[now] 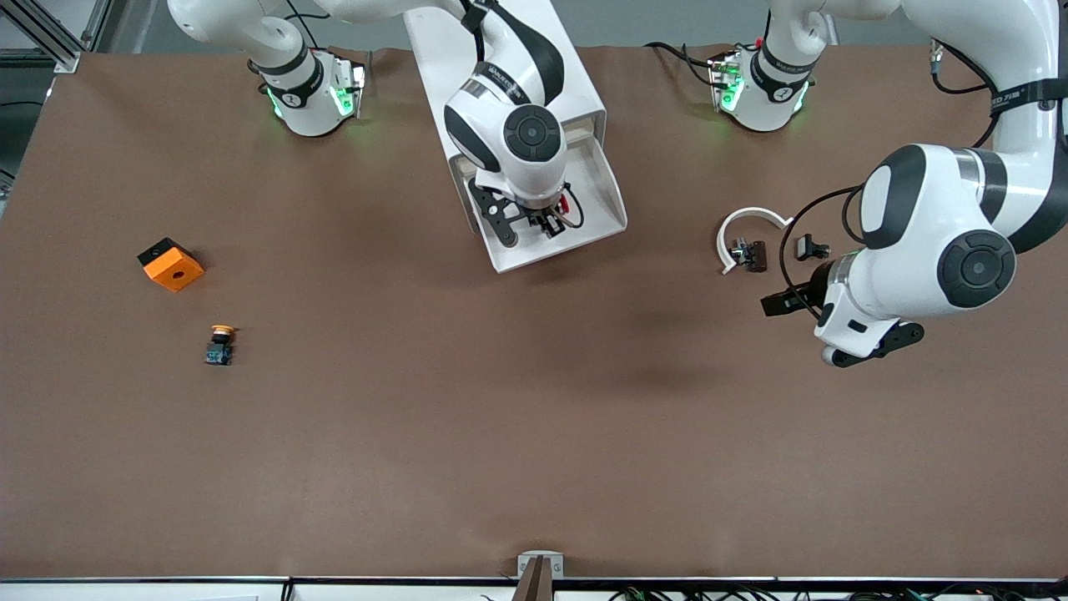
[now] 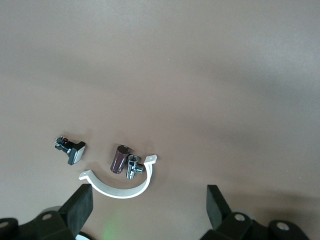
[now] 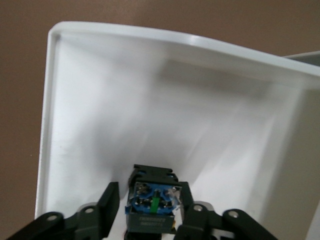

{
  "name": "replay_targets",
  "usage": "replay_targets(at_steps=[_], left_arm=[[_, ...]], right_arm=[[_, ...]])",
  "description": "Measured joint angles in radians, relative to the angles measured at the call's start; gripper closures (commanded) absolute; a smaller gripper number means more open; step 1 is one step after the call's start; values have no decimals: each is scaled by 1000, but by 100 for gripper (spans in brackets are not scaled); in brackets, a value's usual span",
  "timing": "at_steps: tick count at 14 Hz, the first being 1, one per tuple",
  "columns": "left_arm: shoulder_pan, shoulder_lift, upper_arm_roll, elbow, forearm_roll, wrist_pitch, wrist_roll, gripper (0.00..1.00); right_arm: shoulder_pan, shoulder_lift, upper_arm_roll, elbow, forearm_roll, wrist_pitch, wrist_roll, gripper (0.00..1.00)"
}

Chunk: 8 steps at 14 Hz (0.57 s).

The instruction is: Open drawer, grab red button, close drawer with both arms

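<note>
A brown tabletop holds a white cabinet near the robots' bases, between the 2 arms. Its drawer is pulled out toward the front camera.

The right gripper is down inside the open drawer. In the right wrist view its jaws are closing on the blue-and-black base of the button, 1 finger on each side. In the front view a bit of the button's red cap shows just beside the gripper.

The left gripper hovers over the tabletop toward the left arm's end, with its jaws wide apart and nothing between them. Under it lie a curved white clip, a small dark cylinder with a metal fitting touching it inside the clip's curve, and a small black part just beside the clip.

Toward the right arm's end of the tabletop sits an orange cube with a black face. Nearer to the front camera than the cube is a second button with a yellow-orange cap.
</note>
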Motion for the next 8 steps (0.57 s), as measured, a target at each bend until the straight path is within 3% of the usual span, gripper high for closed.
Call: replay_targets(at_steps=[3, 8], left_arm=[[-5, 0, -2, -6, 0, 14, 0, 0], [-22, 9, -45, -16, 0, 41, -64, 0]], right_arm=[[0, 0, -1, 0, 0, 1, 0, 82], [-20, -1, -11, 61, 0, -37, 0, 82]])
